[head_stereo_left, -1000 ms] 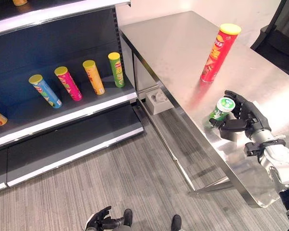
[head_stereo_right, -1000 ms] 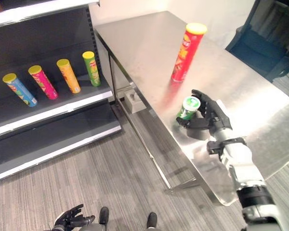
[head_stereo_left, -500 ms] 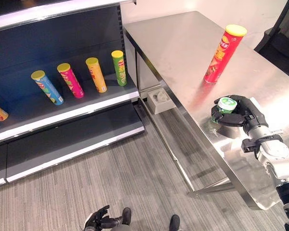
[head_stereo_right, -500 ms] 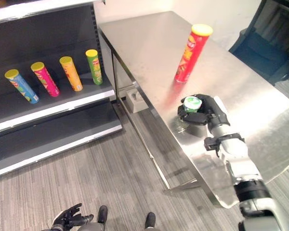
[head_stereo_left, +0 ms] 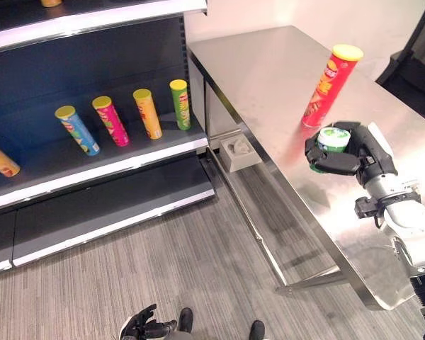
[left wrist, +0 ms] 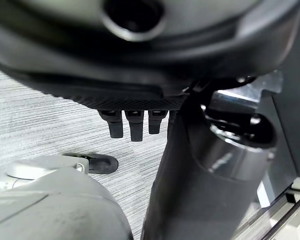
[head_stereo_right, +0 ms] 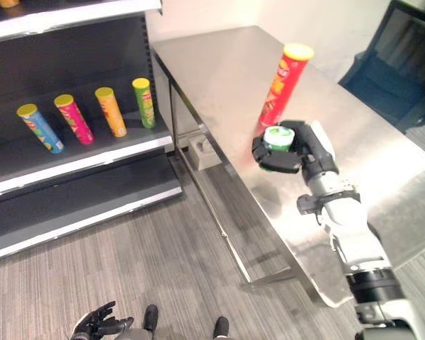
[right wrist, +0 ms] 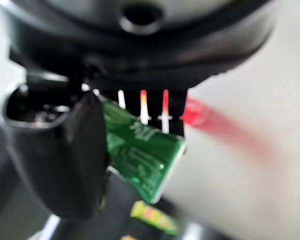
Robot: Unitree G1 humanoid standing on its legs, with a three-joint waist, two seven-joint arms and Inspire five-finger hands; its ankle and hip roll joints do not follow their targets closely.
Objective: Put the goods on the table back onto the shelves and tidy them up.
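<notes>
One short green can [head_stereo_left: 332,139] sits wrapped in the right hand [head_stereo_left: 350,152], lifted off the steel table [head_stereo_left: 269,78], with the tall red tube [head_stereo_left: 329,85] standing just behind its fingers. Left hand [head_stereo_left: 143,326] hangs low, fingers loosely spread.

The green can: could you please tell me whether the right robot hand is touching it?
Touching. In the right wrist view the right robot hand has thumb and fingers curled round the green can; the right eye view shows the same grip.

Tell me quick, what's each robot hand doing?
Left hand: open, holding nothing, low by the floor.
Right hand: shut on the green can.
</notes>
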